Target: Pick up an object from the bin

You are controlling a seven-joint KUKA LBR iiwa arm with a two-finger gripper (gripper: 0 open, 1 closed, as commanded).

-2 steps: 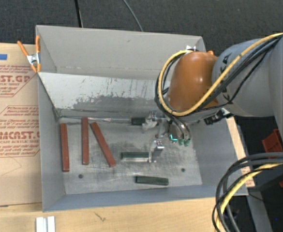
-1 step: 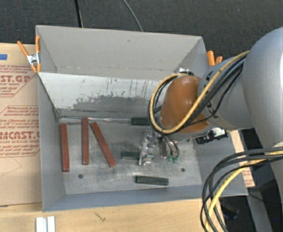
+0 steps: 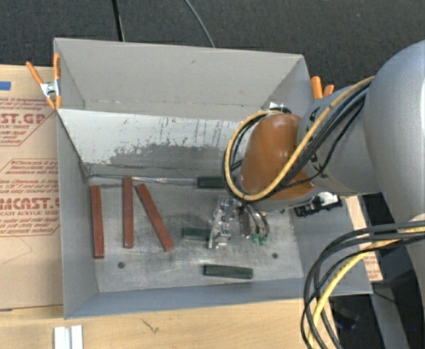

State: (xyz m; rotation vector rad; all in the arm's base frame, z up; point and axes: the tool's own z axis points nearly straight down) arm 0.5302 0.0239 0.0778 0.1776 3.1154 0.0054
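Note:
My gripper (image 3: 222, 228) hangs low over the bin floor, right of the middle, under the arm's orange cover. A small dark green block (image 3: 194, 233) lies just left of it, close to or touching its tip. A longer dark green bar (image 3: 228, 271) lies flat near the front wall, below the gripper. Another dark piece (image 3: 212, 182) rests at the foot of the back wall, above the gripper.
Three reddish-brown sticks lie on the left of the floor: two upright ones (image 3: 96, 222) (image 3: 128, 213) and a slanted one (image 3: 155, 217). The arm and its yellow and black cables cover the bin's right side.

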